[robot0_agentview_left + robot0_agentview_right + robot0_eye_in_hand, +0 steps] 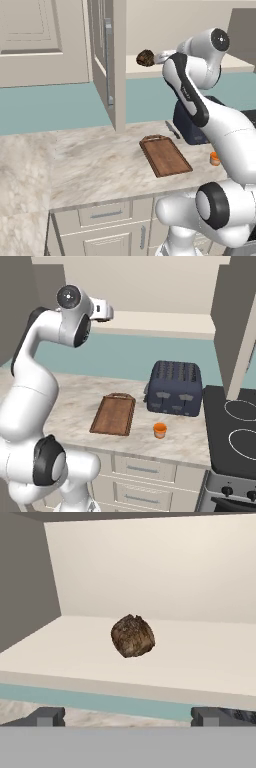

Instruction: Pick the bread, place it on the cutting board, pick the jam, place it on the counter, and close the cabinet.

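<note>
A: What is shown, largest first?

B: One counter point(95, 160) is seen, one cabinet point(107, 60) with its door swung out, one cutting board point(165, 155), one bread point(132, 636) resting on the cabinet shelf, and one jam point(160, 430) on the counter near the board.

A: And the gripper point(127, 716)?

B: It is held spread wide, empty, short of the bread.

A: What could go wrong?

B: The rounded loaf could probably be nudged deeper by a fingertip, or the shelf edge clipped.
</note>
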Controlling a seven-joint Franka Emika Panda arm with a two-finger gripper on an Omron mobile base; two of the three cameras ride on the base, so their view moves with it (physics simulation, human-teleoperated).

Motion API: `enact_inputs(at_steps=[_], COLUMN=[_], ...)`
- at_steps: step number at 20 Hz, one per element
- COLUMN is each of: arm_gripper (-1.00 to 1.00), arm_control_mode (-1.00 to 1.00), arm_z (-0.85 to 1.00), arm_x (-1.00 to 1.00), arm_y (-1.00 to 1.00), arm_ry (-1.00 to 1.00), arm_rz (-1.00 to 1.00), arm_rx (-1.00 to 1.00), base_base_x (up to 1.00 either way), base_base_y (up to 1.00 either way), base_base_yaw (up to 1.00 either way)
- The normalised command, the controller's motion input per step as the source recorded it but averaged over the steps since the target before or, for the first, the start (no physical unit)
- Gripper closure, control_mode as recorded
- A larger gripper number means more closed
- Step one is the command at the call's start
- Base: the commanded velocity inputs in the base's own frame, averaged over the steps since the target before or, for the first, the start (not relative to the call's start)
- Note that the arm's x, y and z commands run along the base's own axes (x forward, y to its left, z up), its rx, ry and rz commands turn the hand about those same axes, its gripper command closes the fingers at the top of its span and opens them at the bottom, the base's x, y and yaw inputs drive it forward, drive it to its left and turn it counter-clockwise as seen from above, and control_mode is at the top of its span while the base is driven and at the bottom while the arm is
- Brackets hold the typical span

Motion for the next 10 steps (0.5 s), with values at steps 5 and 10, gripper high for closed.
enact_inputs(at_steps=[5,10], arm_gripper=[-1.0,-1.0], arm_control_mode=[-1.0,-1.0], arm_z=[0.0,0.0], arm_x=[0.38,0.34], arm_y=[0.0,0.0], arm_ry=[0.0,0.0], arm_rz=[0.0,0.0], arm_rx=[0.0,0.0], base_base_x=[0.0,0.0], base_base_y=[0.0,0.0], base_base_yaw=[0.0,0.0])
